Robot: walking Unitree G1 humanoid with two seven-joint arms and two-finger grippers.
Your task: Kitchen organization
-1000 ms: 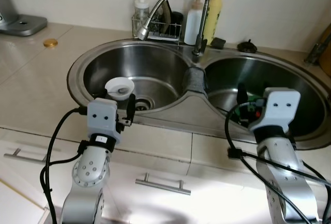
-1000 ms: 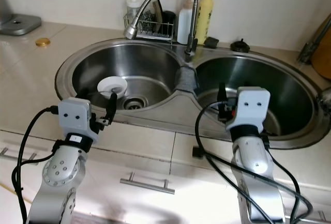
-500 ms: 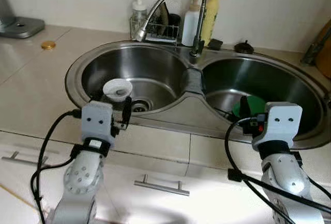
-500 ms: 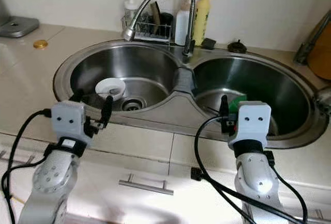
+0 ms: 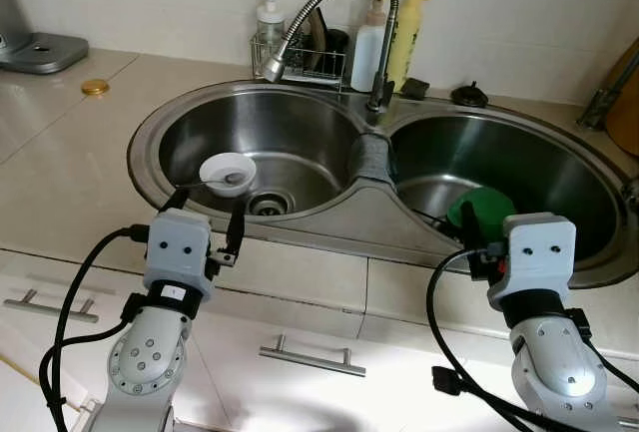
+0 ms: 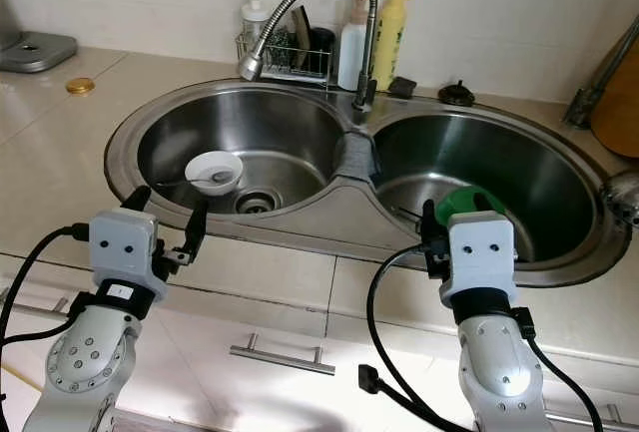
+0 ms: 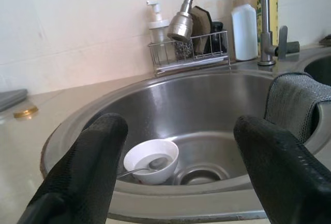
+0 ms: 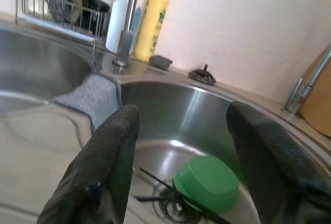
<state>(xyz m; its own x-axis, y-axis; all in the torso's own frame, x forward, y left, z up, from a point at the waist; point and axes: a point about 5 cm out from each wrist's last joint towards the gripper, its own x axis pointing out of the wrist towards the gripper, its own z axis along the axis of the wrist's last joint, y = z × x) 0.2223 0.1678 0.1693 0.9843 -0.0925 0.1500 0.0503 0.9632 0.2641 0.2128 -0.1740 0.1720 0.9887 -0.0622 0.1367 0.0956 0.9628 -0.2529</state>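
Beige countertop [image 5: 70,143] with double sink [image 5: 359,203], gold lid [image 5: 96,86]

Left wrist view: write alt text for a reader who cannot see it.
The left gripper, its two black fingers spread open, faces a steel sink basin holding a white bowl with a spoon resting in it, beside the drain. Behind are a faucet, a wire rack and bottles; a grey cloth drapes the divider.
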